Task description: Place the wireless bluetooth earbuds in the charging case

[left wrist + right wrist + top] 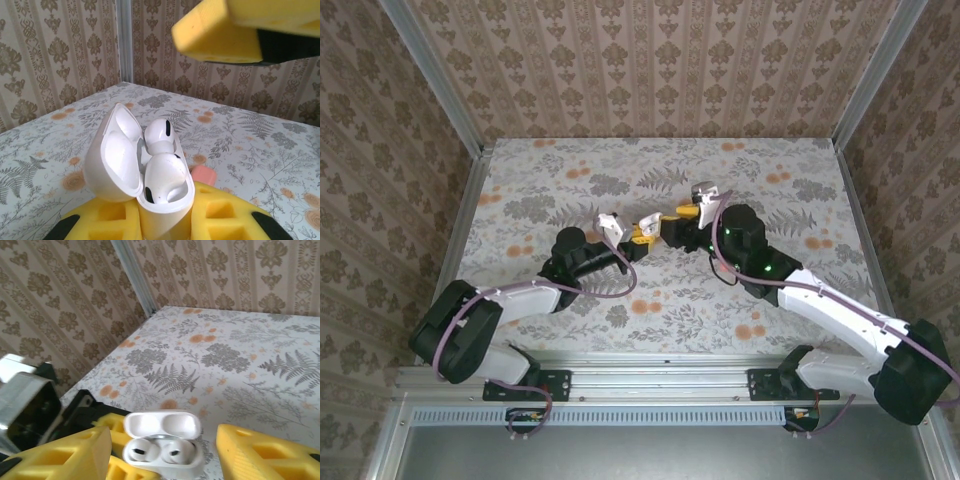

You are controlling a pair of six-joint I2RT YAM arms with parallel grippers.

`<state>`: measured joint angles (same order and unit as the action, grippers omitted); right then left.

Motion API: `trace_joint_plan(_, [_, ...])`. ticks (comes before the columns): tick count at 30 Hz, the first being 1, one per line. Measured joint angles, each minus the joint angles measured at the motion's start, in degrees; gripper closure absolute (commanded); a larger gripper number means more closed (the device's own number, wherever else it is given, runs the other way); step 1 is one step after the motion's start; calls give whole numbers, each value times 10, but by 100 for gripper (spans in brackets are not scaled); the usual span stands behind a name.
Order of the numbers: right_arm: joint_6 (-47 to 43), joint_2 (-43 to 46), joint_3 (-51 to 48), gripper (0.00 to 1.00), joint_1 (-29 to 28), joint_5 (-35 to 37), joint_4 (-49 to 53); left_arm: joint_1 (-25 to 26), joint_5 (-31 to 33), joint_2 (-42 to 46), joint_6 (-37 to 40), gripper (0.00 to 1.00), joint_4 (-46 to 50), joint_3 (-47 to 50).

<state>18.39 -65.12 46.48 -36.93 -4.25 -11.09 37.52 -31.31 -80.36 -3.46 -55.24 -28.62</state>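
- My left gripper (162, 225) is clamped narrow on the base of the white charging case (167, 197), yellow fingers (227, 215) pressed against either side of it.
- The case stands roughly upright in that grip, above the flowered tablecloth (570, 180) near the middle of the table.
- Its lid (117, 155) is swung fully open and leans back to one side.
- Two white earbuds (140, 452) sit side by side in the case, their rounded heads showing above the rim.
- From the left wrist, one earbud looks to stand higher than the other; I cannot tell whether it is fully seated.
- My right gripper (165, 440) is spread wide, one yellow finger on each side of the case, neither touching it.
- It holds nothing.
- In the overhead view the two grippers meet tip to tip at the table's centre.
- A small coral-pink thing (203, 175) shows just behind the case; I cannot tell what it is.
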Motion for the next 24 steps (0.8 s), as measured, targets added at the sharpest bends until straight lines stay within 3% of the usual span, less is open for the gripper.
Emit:
trace_joint_plan(6, [-33, 20, 0, 19, 19, -10, 40, -4, -21, 22, 1, 96, 36, -4])
trace_joint_plan(11, [-76, 46, 7, 14, 43, -49, 73, -17, -57, 43, 5, 95, 80, -14])
trace_joint_plan(24, [-265, 58, 23, 6, 142, -295, 150, -28, -155, 70, 31, 95, 154, -42])
